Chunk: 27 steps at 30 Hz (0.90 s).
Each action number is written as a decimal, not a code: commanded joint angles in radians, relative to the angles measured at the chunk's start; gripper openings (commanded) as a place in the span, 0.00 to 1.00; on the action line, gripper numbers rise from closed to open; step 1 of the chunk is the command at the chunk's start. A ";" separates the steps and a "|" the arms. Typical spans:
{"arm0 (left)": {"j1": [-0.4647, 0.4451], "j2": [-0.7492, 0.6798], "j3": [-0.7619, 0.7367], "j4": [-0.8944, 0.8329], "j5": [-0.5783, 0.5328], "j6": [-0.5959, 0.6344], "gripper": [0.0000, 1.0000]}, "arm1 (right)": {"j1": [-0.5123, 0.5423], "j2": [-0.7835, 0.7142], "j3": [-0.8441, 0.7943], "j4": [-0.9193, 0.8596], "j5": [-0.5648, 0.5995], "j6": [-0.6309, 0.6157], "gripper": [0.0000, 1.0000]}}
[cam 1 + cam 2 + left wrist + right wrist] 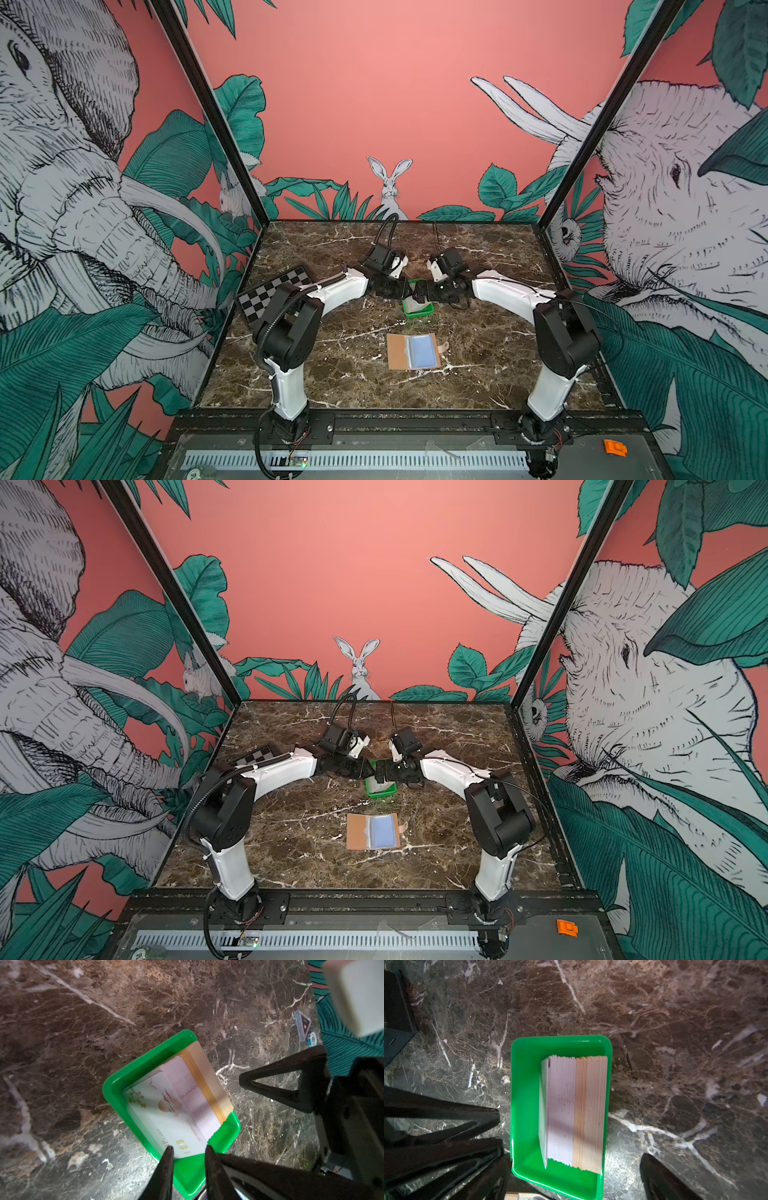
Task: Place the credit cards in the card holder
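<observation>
A thick stack of whitish and beige credit cards stands on edge in a small green tray at mid-table. My left gripper hovers at the tray's corner, by the front card's chip end. Its fingers stand a narrow gap apart and clamp nothing that I can see. My right gripper is wide open above the tray, with the stack between its fingers. The tan card holder lies open nearer the front, bluish sleeves up.
A checkerboard plate lies at the left wall behind the left arm. A poker chip and a small packet sit by the wall. An orange part rests on the front ledge. The two grippers nearly meet over the tray.
</observation>
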 commanded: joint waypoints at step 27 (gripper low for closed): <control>0.017 0.088 0.043 -0.028 0.037 0.038 0.17 | -0.002 0.079 0.007 0.053 0.011 0.001 0.92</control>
